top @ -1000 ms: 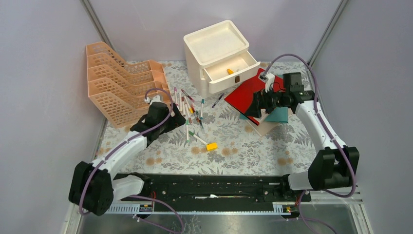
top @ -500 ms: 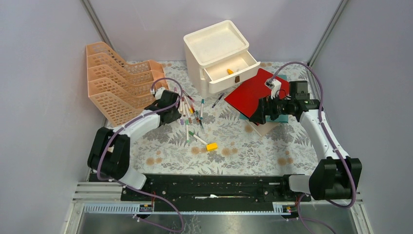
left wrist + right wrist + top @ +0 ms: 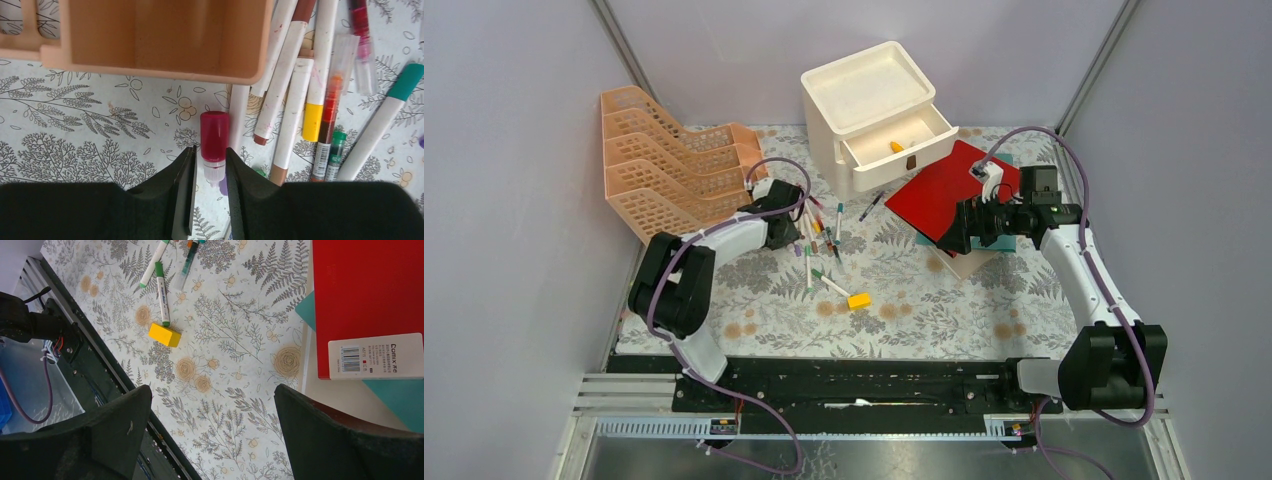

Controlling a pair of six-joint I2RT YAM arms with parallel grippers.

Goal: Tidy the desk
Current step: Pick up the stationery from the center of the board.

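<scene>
The desk is covered in fern-print cloth. A heap of markers lies at its left centre, by the foot of the peach file rack. My left gripper is down at the heap's left edge. In the left wrist view the left gripper is part open around a red-capped marker lying on the cloth. My right gripper hovers at the near edge of a red book. The right gripper is wide open and holds nothing.
A white drawer unit stands at the back with its drawer open and a small yellow piece inside. A yellow block lies mid-desk. The red book rests on teal and beige books. A black rail runs along the front.
My left arm reached forward to the markers beside the rack, and its jaws narrowed around the red-capped marker. The right arm shifted slightly right early on, then stayed still.
</scene>
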